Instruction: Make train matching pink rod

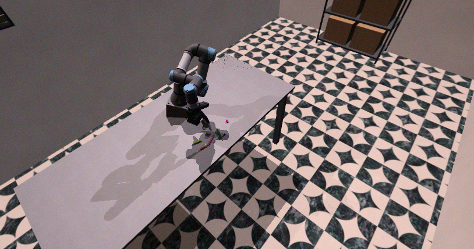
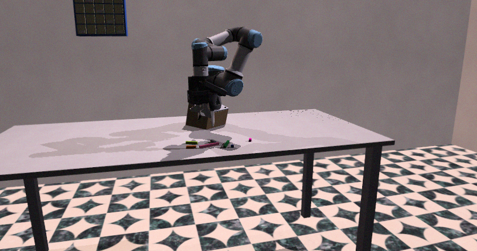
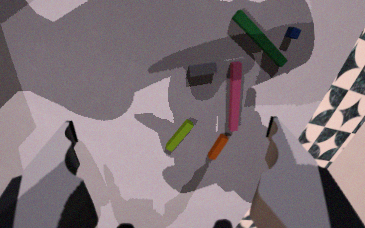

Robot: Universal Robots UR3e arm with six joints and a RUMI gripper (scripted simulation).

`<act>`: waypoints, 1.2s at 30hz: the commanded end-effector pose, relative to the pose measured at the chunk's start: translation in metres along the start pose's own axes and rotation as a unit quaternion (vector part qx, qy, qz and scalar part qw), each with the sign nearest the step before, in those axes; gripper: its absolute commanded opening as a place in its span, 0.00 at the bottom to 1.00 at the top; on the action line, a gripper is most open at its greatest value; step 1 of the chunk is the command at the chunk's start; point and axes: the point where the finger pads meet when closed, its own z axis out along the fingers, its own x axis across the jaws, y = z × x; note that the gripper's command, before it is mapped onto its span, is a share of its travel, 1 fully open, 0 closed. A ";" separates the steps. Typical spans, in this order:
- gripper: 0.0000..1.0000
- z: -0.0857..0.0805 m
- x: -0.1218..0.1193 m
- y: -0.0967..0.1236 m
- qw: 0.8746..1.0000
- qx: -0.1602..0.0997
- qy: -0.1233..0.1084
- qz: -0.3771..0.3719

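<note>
My gripper [image 1: 209, 116] [image 2: 206, 121] [image 3: 173, 120] is open and empty, above the rods. The pink rod [image 1: 211, 139] [image 2: 208, 145] [image 3: 235, 97] lies in the middle of the group. The orange rod [image 1: 202, 147] [image 2: 191, 146] [image 3: 218, 147] lies at an angle close to its near end in the wrist view. The lime rod [image 1: 197, 142] [image 2: 191, 142] [image 3: 180, 135] lies apart, left of orange. The grey rod [image 3: 201, 70] lies left of pink's far end. The green rod [image 1: 218, 133] [image 2: 226, 143] [image 3: 259, 38] slants beyond pink, with the blue rod [image 2: 232, 146] [image 3: 293, 33] beside it.
The magenta rod [image 1: 226, 121] [image 2: 249, 139] lies apart from the group and is outside the wrist view. The table [image 1: 82, 168] [image 2: 99, 160] has its front edge close beyond the rods. The arm's base stands behind them. Arm shadows cover most of the group.
</note>
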 end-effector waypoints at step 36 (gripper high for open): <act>1.00 -0.001 0.014 0.016 0.926 -0.006 -0.003 0.376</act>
